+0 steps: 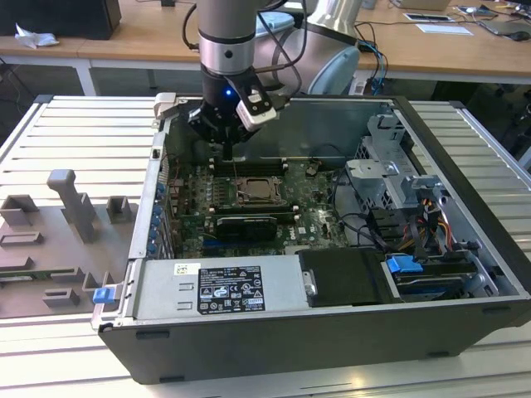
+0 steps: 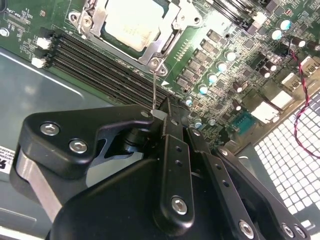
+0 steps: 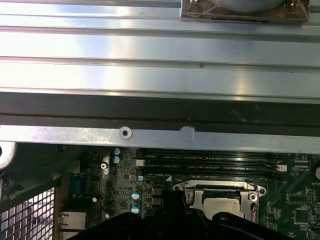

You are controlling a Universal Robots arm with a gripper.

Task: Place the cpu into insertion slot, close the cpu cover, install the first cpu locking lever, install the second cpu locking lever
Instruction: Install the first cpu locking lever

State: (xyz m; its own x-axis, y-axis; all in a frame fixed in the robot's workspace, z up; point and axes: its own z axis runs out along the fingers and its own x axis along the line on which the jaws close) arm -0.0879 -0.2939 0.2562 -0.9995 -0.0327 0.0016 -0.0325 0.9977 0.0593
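Observation:
The cpu (image 1: 259,192) lies in the insertion slot (image 1: 246,200) on the green board, its silver top showing in both wrist views (image 2: 132,20) (image 3: 225,206). The cpu cover (image 2: 167,37) lies flat over it as a metal frame (image 3: 220,187). A thin wire cpu locking lever (image 2: 154,92) stands up from the socket's corner to my gripper (image 2: 159,116). The fingers are shut at the lever's upper end. In the exterior view the gripper (image 1: 230,149) hangs just behind the socket, with the lever (image 1: 236,170) rising to it.
Long black memory slots (image 2: 90,60) run beside the socket. A black expansion card (image 1: 241,225) lies in front of it, and the power supply (image 1: 220,286) beyond that. A drive cage (image 1: 390,166) and cables fill the exterior view's right. The case wall (image 3: 160,132) stands close behind.

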